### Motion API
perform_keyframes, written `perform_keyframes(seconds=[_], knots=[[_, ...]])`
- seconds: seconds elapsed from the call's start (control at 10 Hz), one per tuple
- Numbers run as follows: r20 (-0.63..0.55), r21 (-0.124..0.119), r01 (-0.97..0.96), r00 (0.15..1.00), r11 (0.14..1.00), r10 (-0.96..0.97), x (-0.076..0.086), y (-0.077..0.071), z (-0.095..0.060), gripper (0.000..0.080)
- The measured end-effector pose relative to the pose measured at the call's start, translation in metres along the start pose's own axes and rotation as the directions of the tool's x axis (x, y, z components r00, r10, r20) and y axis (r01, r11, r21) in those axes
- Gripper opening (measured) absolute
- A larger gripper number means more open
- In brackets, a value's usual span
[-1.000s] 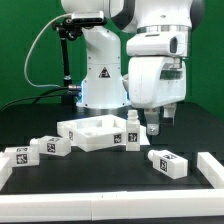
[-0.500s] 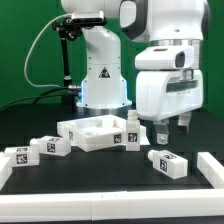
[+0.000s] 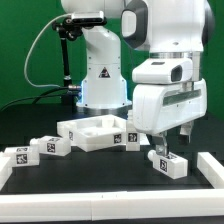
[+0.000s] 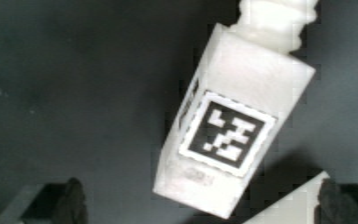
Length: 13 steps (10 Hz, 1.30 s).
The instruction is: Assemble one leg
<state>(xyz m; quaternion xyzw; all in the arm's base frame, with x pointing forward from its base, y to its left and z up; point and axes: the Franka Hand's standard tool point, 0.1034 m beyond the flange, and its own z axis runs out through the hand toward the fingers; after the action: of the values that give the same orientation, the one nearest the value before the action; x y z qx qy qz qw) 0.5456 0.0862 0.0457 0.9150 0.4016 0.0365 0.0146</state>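
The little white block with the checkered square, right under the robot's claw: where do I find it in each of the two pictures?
Exterior view: the leg lies on the black table, low at the exterior view's right, just beneath the gripper.
Wrist view: the leg fills the middle, slanted, dark fingertips flanking its end.
Shared landmark: the black-and-white tag on the leg.

Leg [image 3: 170,165]: top is partly hiding behind the pincer [image 3: 172,146].
Threaded end [image 4: 275,18]: blurring, running off the wrist picture's edge.
Fingertips [image 4: 51,202]: being cropped; contact with the leg possibly lacking, unclear.
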Motion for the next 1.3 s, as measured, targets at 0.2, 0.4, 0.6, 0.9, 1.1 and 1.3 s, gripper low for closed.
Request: perform_keyframes(seconds=[0.2,0.4,0.6,0.9,1.1,1.3], knots=[[0.027,0.03,-0.104,0.994,0.994,0.104,-0.009,-0.005,0.016,0.0649],[0.041,0.051,-0.132,0.991,0.99,0.13,-0.017,-0.008,0.03,0.0649],[0.04,0.05,-0.129,0.991,0.99,0.127,-0.016,-0.009,0.029,0.0624],[0.041,0.051,-0.129,0.991,0.99,0.127,-0.017,-0.009,0.03,0.0279],[0.059,0.041,-0.313,0.949,0.949,0.31,-0.022,-0.036,0.015,0.0282],[0.065,0.034,-0.489,0.871,0.872,0.486,-0.026,-0.083,0.001,0.0282]])
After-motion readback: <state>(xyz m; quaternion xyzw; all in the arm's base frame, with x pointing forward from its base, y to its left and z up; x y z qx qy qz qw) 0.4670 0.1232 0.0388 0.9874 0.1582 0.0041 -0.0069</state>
